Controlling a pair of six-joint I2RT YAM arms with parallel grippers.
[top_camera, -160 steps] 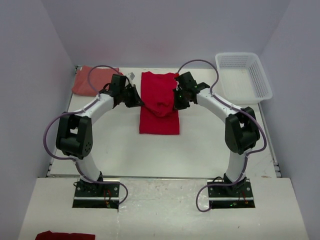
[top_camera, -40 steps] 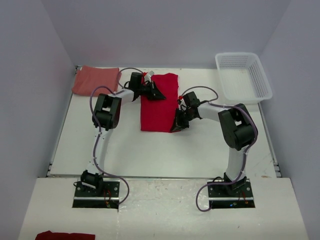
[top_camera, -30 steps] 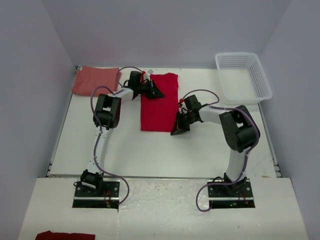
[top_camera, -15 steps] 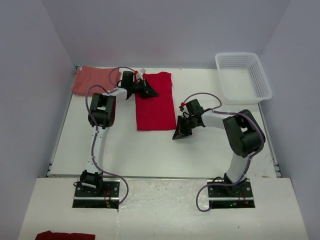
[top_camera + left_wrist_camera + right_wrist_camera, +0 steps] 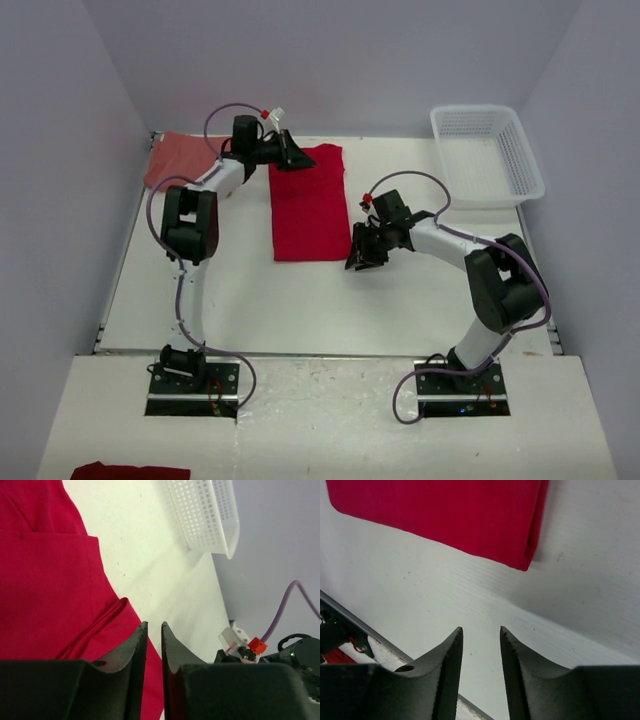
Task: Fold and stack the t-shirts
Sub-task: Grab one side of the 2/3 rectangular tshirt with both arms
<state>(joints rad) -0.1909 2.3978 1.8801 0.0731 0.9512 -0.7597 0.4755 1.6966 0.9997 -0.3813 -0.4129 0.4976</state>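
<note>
Beside the red t-shirt [image 5: 308,205], left arm [image 5: 222,180] stretched far

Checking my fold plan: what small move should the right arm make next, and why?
Probably shift the right gripper onto the near right corner of the red t-shirt and close there. Its jaws stand apart, empty, over the table just beside that corner, and the shirt lies as a long strip that likely needs another fold, apart from the salmon t-shirt.
</note>
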